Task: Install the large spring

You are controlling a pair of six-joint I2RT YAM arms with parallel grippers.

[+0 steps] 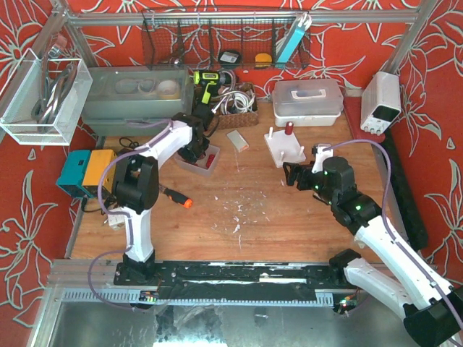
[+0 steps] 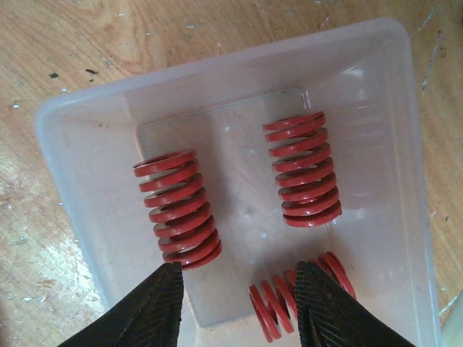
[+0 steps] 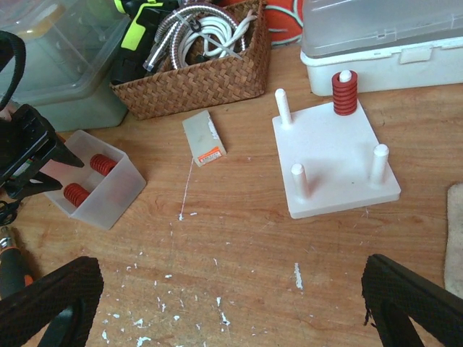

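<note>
The left gripper (image 2: 237,271) is seen partly open above a clear plastic bin (image 2: 94,144), with nothing clamped between its fingers. Three red springs are found in the bin: a left spring (image 2: 177,210) and a right spring (image 2: 302,173) laid side by side, and a third spring (image 2: 278,300) just below the fingertips, half hidden by one finger. The bin is placed on the left half of the wooden tabletop (image 1: 253,210), toward its rear edge. The right gripper (image 3: 230,289) is spread wide and empty over the right half.

The boards are strewn with white flecks. A white peg plate (image 3: 333,159) is set near the middle of the rear edge, a fourth spring (image 3: 344,94) seated on its far peg. The walls are hung with red flowered cloth (image 1: 434,58). Beside the plate a small card (image 3: 204,137) is laid flat; the print on its orange label is too small to be read.
</note>
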